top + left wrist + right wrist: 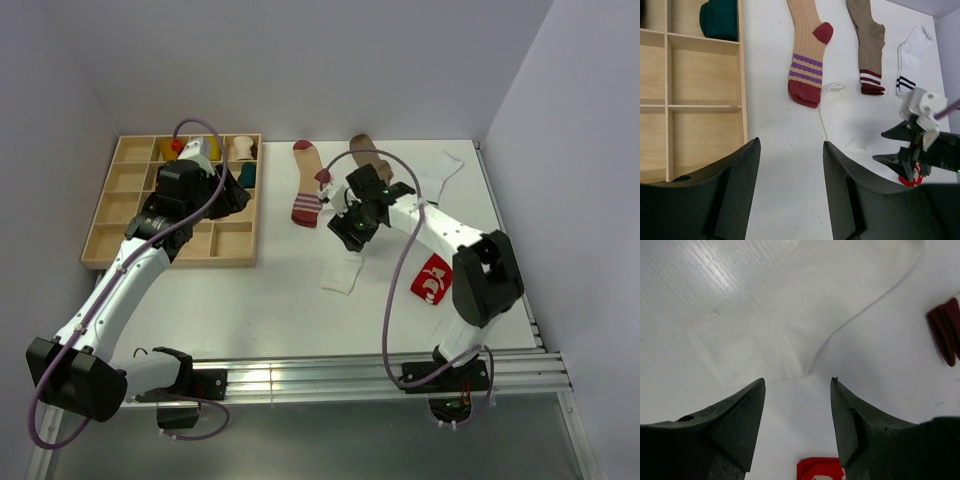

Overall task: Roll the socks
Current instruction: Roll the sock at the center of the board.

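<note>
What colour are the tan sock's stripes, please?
Purple; the tan sock shows best in the left wrist view.

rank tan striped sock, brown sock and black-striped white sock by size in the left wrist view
1. tan striped sock
2. brown sock
3. black-striped white sock
Top two are cropped at the frame's edge; visible parts only.

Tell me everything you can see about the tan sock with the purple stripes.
The tan sock looks ribbed knit, with dark red heel and toe and purple stripes near the cuff. It lies flat on the table, toe pointing to the far edge, beside the wooden tray, not touching it. A white sock meets its cuff at one edge.
</note>
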